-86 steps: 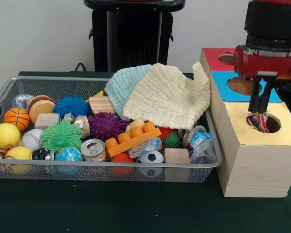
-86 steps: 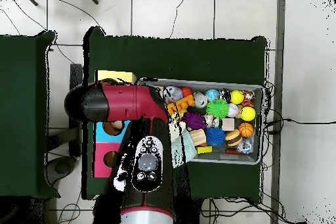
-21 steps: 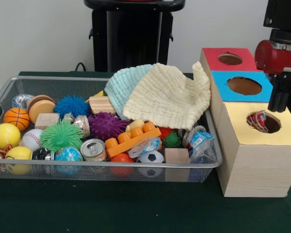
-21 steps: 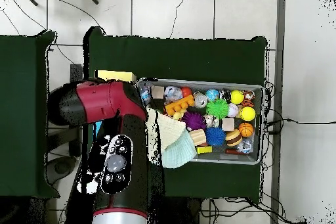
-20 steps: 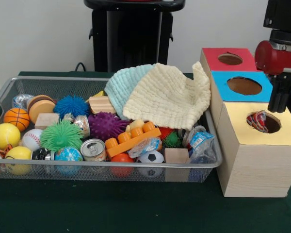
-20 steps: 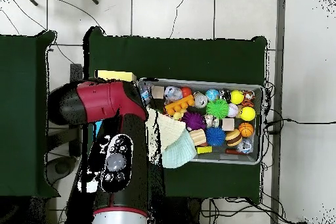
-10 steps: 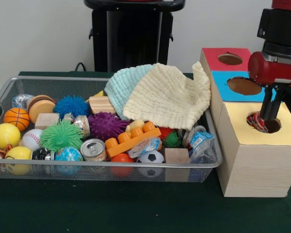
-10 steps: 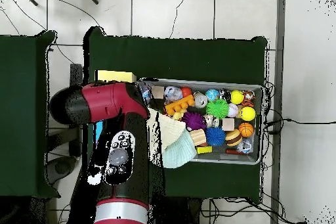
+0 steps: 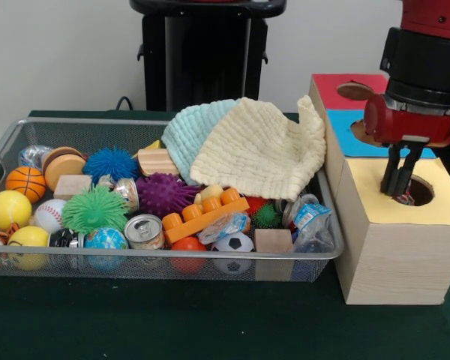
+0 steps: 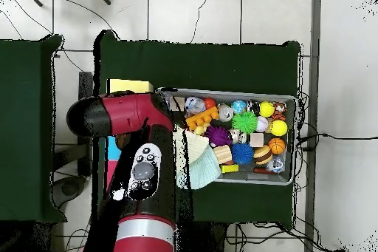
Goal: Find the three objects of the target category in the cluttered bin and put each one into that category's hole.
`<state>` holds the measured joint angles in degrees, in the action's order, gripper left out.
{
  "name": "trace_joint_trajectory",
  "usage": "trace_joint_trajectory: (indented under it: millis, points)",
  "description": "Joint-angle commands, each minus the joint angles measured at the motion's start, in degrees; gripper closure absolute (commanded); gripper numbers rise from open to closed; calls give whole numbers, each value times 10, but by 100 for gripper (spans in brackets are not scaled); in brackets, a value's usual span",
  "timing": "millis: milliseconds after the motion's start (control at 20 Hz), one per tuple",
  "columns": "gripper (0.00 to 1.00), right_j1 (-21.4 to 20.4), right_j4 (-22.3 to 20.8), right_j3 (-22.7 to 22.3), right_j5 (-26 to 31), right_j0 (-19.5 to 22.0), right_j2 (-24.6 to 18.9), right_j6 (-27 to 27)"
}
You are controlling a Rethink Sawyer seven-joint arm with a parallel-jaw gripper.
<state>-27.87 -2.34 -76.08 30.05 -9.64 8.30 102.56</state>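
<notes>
Pincer hanging at the rim of the round hole in the yellow-topped box, fingers narrow and close together, nothing visibly pinched between them. Just behind the tips, inside that hole, a red-and-white crinkly item, apparently dropped in already; so at least one deposit looks made, though the count inside cannot be read.

Largest first among what remains: wire bin on the green surface, still crowded. Yellow cloth and teal cloth draped over the far corner, possibly hiding more. Then orange toy brick, purple spiky ball, small can, wrapped snack packets. Blue hole and red hole partly hidden by the arm. Likely more searching ahead.
</notes>
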Motion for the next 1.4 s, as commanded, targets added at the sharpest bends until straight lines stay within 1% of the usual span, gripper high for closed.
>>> trace_joint_trajectory:
  millis: [50, 400, 700, 950, 1050, 1200, 1400]
  points:
    - [100, 36, -4, -8, -3, 22, -23, 70]
    - [100, 40, -5, 8, 14, 32, -31, 52]
    - [100, 42, -3, 12, 14, 15, -20, 72]
    - [100, 43, 0, 9, 9, 8, -19, 81]
    - [100, 45, -2, 8, 7, 10, -21, 77]
    - [100, 57, -6, 12, -2, 13, -25, 71]
    - [100, 70, -5, 14, -18, 9, -24, 81]
